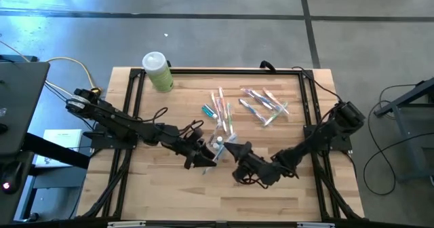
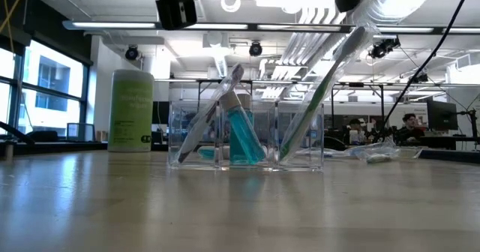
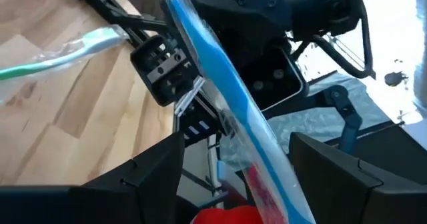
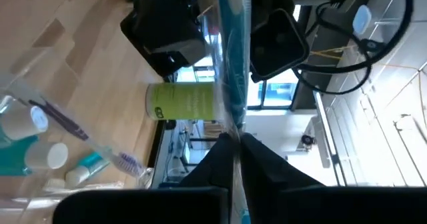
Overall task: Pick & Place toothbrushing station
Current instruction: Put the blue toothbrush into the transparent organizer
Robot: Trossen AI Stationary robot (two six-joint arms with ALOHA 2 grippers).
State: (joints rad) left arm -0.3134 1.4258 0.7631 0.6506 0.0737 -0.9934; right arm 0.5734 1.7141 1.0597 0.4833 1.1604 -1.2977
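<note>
Pale wood-plank bench (image 1: 285, 194) under me, and mid-bench sits the clear plastic organizer (image 2: 247, 136), square compartments: a wrapped toothbrush (image 2: 206, 117) leans in one, a teal tube (image 2: 244, 136) stands in the middle. My right claw (image 4: 235, 144) is clenched on a crinkly-wrapped blue toothbrush (image 2: 315, 106), well above the organizer. Left claw (image 3: 233, 164) is released wide beside the organizer

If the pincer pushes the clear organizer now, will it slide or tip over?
The clear organizer would probably slide on the smooth wooden table: it looks low, wide and flat-bottomed. It seems light plastic, so a high push could tip it. The green wrapped toothbrush, leaning far above its rim, may lever it over.
</note>
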